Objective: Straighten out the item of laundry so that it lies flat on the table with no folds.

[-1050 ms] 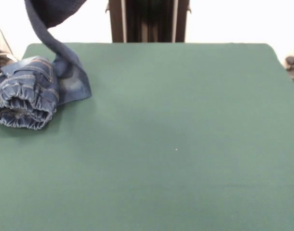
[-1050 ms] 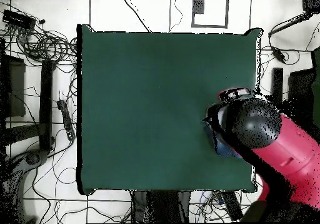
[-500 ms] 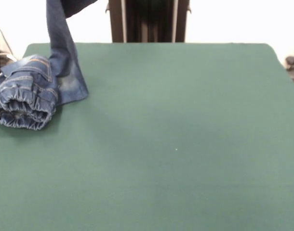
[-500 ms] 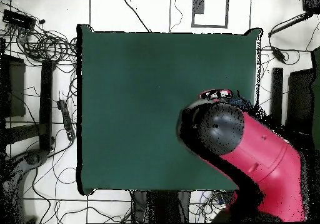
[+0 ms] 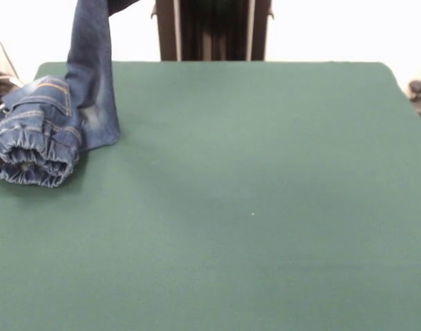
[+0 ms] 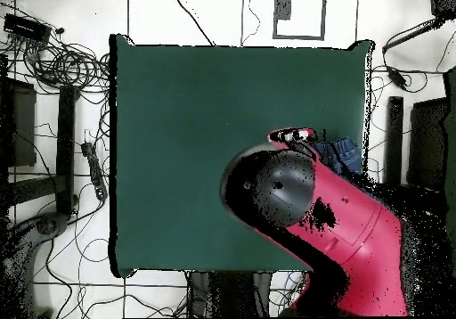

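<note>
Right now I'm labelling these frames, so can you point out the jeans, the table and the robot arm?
jeans (image 5: 38, 141): front view, on the bunched roll near the left edge.
table (image 5: 266, 207): front view, on bare green cloth.
robot arm (image 6: 356, 244): overhead view, on its red casing.

jeans (image 5: 48, 127): lifted leg cut off at top edge | overhead: arm (image 6: 312, 217) hides most of jeans and gripper

Even bright light, bkgd blown white, soft shadow beside jeans (image 5: 45, 131).

front: low, across table (image 5: 266, 207) | overhead: straight down; shared: table
</note>
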Controlling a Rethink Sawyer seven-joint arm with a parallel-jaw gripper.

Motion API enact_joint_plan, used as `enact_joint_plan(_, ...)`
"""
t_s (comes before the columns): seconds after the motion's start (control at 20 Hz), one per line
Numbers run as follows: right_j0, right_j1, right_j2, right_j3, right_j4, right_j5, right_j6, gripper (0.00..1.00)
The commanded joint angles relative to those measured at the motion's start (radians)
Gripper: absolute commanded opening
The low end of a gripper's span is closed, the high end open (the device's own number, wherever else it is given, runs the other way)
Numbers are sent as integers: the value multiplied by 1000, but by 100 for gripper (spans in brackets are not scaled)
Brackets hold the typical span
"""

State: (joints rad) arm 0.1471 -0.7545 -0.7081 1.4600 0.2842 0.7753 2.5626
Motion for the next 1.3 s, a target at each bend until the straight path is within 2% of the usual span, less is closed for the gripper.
enact_joint_plan(0.05, 27, 66, 70, 46, 13, 66, 211, 0)
enact_joint_plan(0.9, 30, 97, 101, 35, 16, 42, 217, 0)
enact_joint_plan(1.0, 32, 102, 97, 27, 21, 67, 233, 0)
enact_joint_plan(1.05, 33, 105, 95, 24, 24, 80, 241, 100)
enact_joint_plan(1.3, 30, 91, 117, 57, 84, 53, 299, 100)
